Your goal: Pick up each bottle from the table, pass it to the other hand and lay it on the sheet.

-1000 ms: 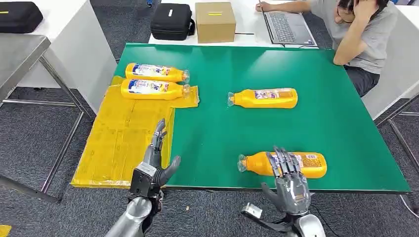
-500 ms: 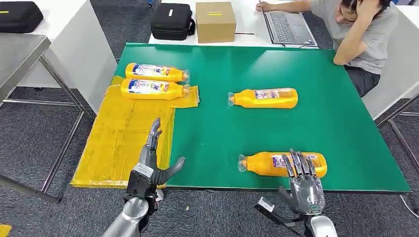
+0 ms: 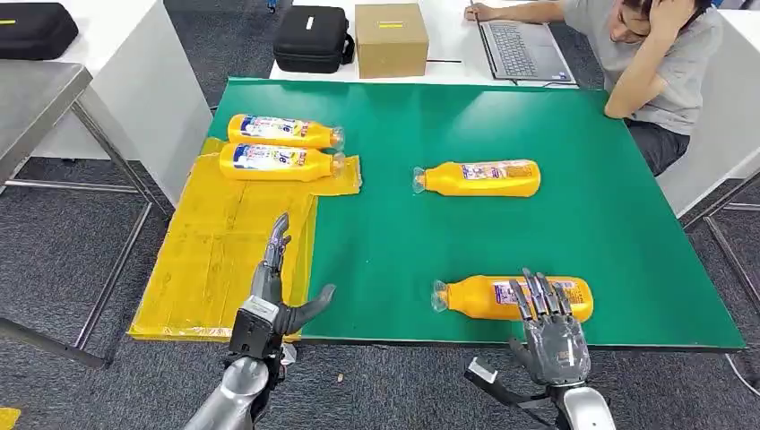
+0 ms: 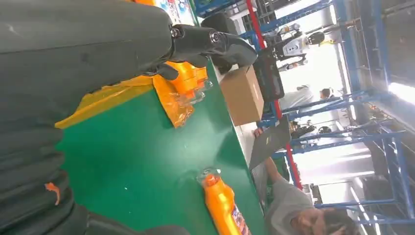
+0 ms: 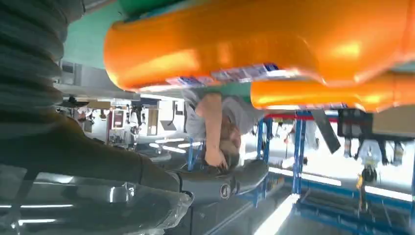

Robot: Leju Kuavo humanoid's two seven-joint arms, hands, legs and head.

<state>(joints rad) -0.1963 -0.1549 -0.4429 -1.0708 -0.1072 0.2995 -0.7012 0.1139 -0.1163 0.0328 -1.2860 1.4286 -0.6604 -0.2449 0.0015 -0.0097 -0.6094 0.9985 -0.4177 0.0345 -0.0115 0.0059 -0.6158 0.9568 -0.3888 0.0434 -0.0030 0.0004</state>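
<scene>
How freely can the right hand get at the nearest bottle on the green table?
Probably yes: the right hand is open just before the nearest bottle, which lies alone near the table's front edge with nothing between them.

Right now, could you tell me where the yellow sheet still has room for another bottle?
The sheet is bare from the two bottles at its far end to the near edge by the left hand. The far end is crowded.

Your head view is evenly and brightly lit from overhead, sharp throughout, with only soft shadows under the bottles. In the left wrist view the upper right is blown out by ceiling lamps. In the right wrist view the nearest bottle (image 5: 254,44) is blurred, with glare spots, and the lower right washes out.
</scene>
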